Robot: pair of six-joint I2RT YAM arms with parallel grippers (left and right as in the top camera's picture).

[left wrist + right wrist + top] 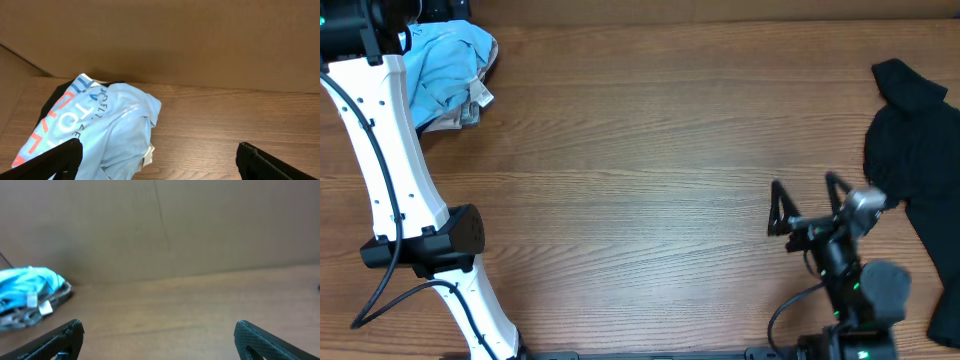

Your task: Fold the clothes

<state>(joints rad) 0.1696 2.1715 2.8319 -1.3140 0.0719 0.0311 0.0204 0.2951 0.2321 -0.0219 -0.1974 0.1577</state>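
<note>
Both pairs of jaws stand wide apart and hold nothing. The left jaws hover at the far left corner, over the crumpled light blue T-shirt (100, 125); one tip overlaps its near edge, though I cannot tell whether it touches. The right jaws hang well above the table at the near right, with a black garment (920, 150) just beside them on the right.

The shirt looks light, limp and bunched, so it should sag and drape when lifted. A pinch on a single outer hem or sleeve edge seems best. It lies on a beige-grey garment (460, 115), and a deep bite could drag that layer along.

A brown wall (175, 40) stands close behind the heap. The middle of the tabletop (640, 150) offers broad room for spreading.
</note>
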